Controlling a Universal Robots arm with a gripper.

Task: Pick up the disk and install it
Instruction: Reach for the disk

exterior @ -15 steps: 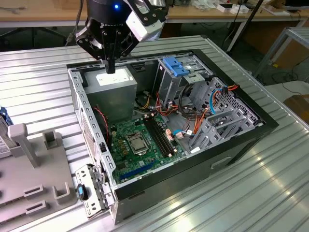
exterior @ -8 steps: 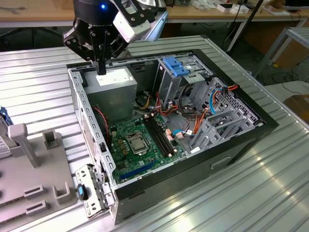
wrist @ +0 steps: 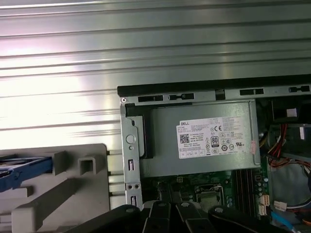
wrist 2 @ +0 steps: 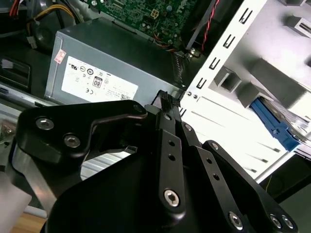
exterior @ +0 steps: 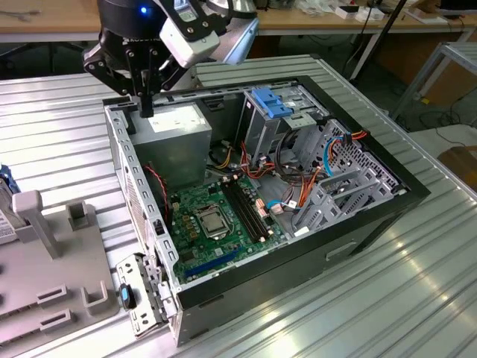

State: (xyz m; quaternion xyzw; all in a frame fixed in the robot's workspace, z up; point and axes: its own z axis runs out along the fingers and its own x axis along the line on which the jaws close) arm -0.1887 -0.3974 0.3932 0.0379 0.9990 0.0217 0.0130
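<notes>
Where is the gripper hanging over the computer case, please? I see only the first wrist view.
Observer: In the exterior view the gripper hangs above the power supply, in the computer case's corner toward that view's left.
Operator: Thank you. Are its jaws holding anything?
Observer: No; in the second wrist view the jaws are shut, with nothing between them.
Operator: Where is the drive bay, please?
Observer: In the exterior view the drive bay with blue tabs stands to that view's right of the power supply.

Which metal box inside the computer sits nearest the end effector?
The power supply, the grey box with a white label, just under the end effector; the blue-tabbed drive bay stands farther off.
</notes>
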